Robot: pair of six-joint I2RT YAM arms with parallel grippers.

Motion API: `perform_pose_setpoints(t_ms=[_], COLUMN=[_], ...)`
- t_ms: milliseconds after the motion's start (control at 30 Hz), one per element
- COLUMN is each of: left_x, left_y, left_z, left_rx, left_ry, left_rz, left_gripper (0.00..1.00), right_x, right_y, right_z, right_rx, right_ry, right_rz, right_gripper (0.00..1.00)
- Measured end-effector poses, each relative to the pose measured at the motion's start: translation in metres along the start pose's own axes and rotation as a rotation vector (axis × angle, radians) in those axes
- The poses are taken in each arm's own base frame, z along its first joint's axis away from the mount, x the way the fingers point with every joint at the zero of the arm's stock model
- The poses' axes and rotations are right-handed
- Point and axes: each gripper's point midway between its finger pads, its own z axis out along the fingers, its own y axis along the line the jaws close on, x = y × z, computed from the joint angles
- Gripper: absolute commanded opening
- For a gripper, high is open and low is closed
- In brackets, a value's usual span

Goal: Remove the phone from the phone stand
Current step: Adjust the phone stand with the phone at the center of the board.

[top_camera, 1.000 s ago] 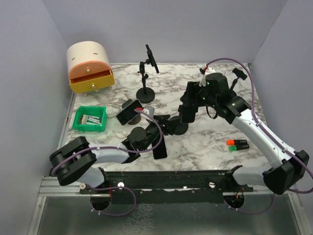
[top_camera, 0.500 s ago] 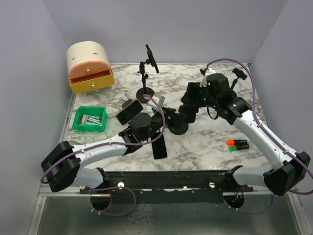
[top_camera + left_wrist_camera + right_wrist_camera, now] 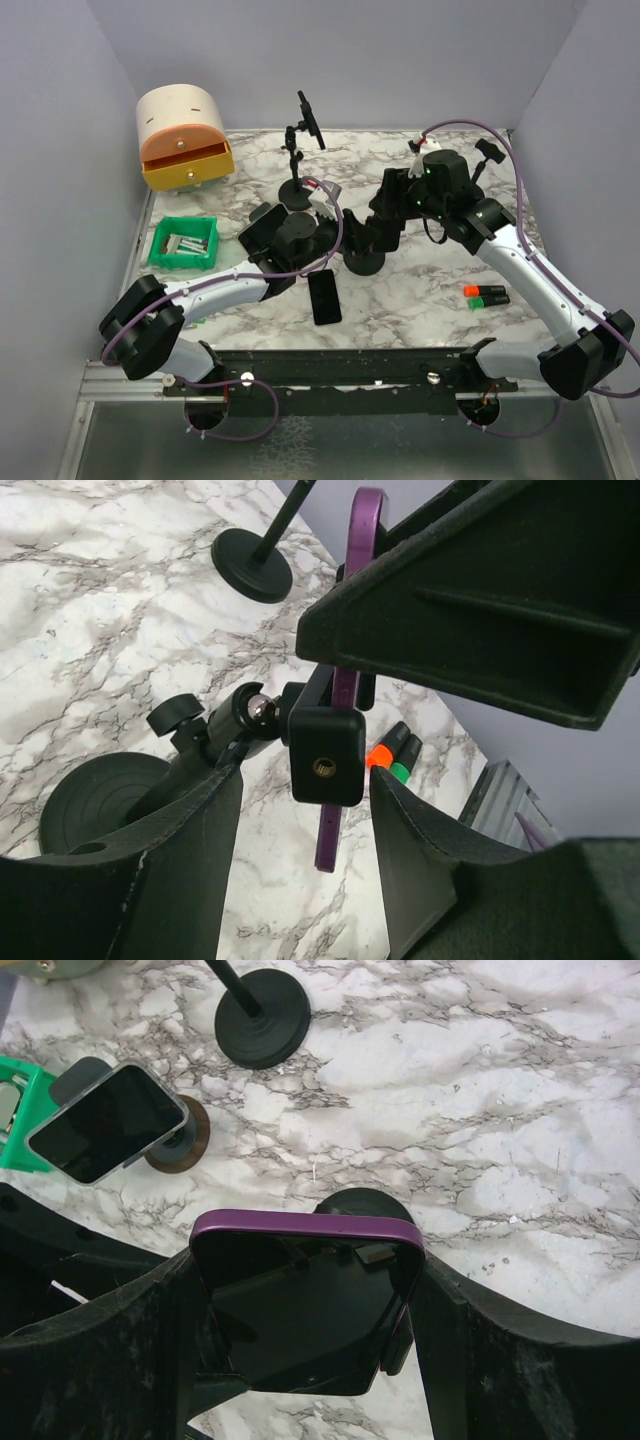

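1. Top external view. The phone stand has its round base on the marble table, in the middle. The right gripper comes down on it from the far right. The left gripper reaches in from the left. The purple phone cannot be picked out here because the two grippers mask it.

2. Left wrist view. The left gripper's fingers stand apart on either side of the stand's clamp block, with a gap showing on the left side. They are spread and holding nothing. The phone's purple edge runs up behind the block, so the phone is seated in the clamp. A ball joint links the block to the base.

3. Right wrist view. The phone sits face-up between the right gripper's fingers, which press on its two side edges and pinch the case.

4. Handling assessment.
   - The phone is judged to be a rigid slab of moderate weight.
   - The glass face is slick and breakable, while the case rim should give better purchase.
   - The grip belongs on the cased edges, as it is now placed, and never on the screen.
   - The clamp will probably resist the pull.
   - The stand looks light and jointed, so it may tilt or lift with the phone unless the left gripper steadies the block.
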Motion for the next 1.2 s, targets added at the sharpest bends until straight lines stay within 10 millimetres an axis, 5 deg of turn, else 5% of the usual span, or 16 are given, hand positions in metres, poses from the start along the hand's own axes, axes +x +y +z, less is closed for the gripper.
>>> perform_pose_setpoints(t_ms=[433,733,900,1067,1133,1200], left_x=[0.000,-0.003,-0.003,-0.003,-0.003,-0.004], left_y=[-0.007,-0.012,-0.013,-0.013,-0.014,-0.013], left_z=[0.006,0.007,0.006,0.006,0.006,0.005], left_rx=[0.052,0.068,0.074,0.075,0.075,0.073], left_ry=[0.030,0.025,0.030,0.030,0.029,0.029], left_rz=[-0.035,-0.049,-0.056,-0.060,-0.061,-0.062], left_gripper=[0.39,0.38,0.25,0.00,0.00,0.00], right_x=[0.000,0.000,0.001,0.001,0.001,0.000], right_y=[0.001,0.001,0.001,0.001,0.001,0.001], right_z=[0.000,0.000,0.000,0.000,0.000,0.000], right_rx=[-0.007,-0.007,-0.007,-0.007,-0.007,-0.006], right_ry=[0.002,0.002,0.003,0.003,0.003,0.003], right_rz=[0.000,0.000,0.000,0.000,0.001,0.002], right_gripper=[0.31,0.28,0.26,0.15,0.01,0.00])
